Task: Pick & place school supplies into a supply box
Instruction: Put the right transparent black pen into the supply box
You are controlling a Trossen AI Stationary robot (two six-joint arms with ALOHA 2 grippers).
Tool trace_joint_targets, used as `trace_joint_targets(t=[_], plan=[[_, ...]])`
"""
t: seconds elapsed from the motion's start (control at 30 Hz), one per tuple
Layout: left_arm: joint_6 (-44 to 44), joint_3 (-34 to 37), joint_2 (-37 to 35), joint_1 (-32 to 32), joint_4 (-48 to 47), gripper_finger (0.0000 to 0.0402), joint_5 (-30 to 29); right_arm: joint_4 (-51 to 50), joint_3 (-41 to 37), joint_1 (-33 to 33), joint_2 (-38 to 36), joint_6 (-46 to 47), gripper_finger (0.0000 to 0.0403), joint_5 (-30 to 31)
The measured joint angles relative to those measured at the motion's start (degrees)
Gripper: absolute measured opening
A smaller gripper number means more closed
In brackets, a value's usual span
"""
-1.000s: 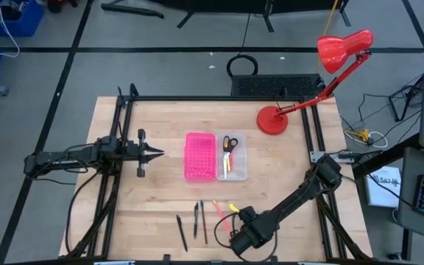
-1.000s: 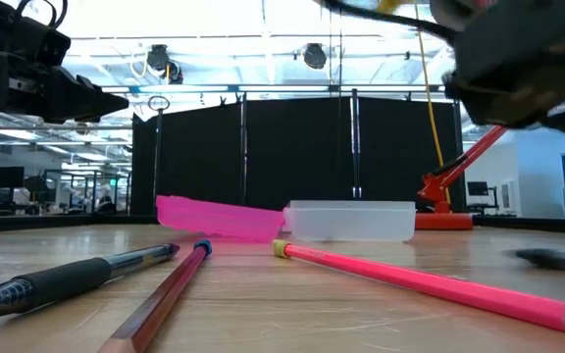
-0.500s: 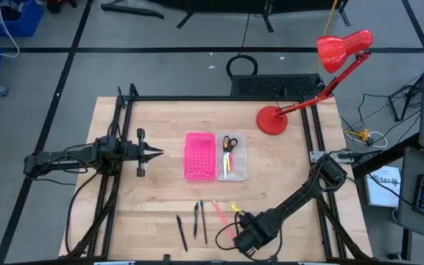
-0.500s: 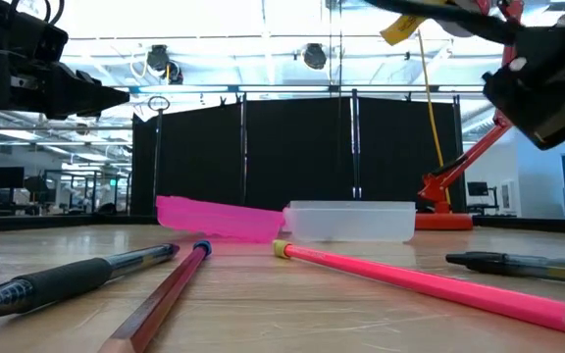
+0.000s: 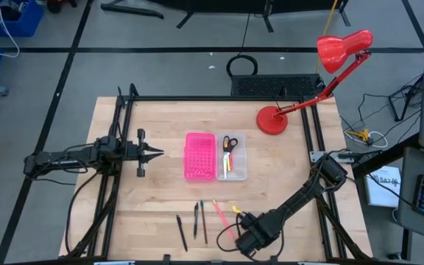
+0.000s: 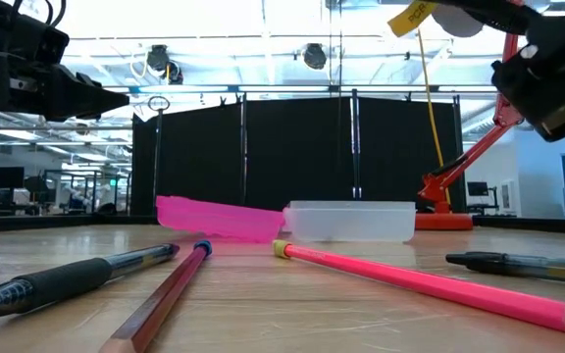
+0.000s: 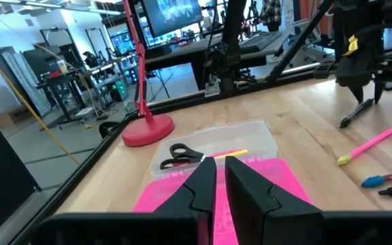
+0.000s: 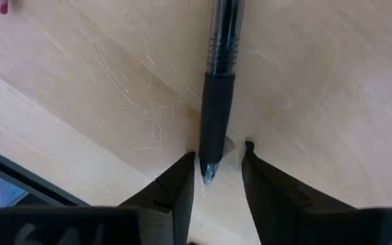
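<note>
High cam straight down over my whole counter [image 5: 160,199]. Low cam at counter level, looking across. Left wrist cam faces the supply box [image 7: 250,136], which high and low views share. Right wrist cam close on wood.

The black pen [image 8: 218,82] runs off the right wrist view's edge, its far end unseen.
</note>
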State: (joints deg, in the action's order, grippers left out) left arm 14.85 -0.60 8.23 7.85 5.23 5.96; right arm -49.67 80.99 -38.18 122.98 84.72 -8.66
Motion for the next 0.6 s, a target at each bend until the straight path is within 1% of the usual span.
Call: trace_joint_targets(t=[0.07,0.23,0.37,0.5,0.57,0.6], plan=[[0.01,0.0,0.01,0.0,0.0,0.0042,0.0,-0.02,0.0,-0.04,-0.03,-0.24,0.0118,1.11],[0.0,0.0,0.0,-0.02,-0.11,0.0042,-0.02,-0.02,0.0,-0.13,-0.04,-1.23,0.0118,1.62],[0.08,0.0,0.0,-0.01,-0.19,0.0042,-0.02,-0.15,0.35,-0.43,-0.3,-1.23,0.0118,4.11],[1.14,0.0,0.01,-0.01,-0.38,0.0042,-0.04,0.29,1.58,-0.11,-0.18,-1.76,0.0118,13.76],[1.14,0.0,0.01,0.0,-0.37,0.0042,-0.04,0.91,1.64,0.07,-0.12,-1.69,0.0118,15.89],[1.16,0.0,0.0,0.0,-0.37,0.0042,-0.04,1.06,1.64,0.19,-0.11,-1.77,0.0118,15.92]])
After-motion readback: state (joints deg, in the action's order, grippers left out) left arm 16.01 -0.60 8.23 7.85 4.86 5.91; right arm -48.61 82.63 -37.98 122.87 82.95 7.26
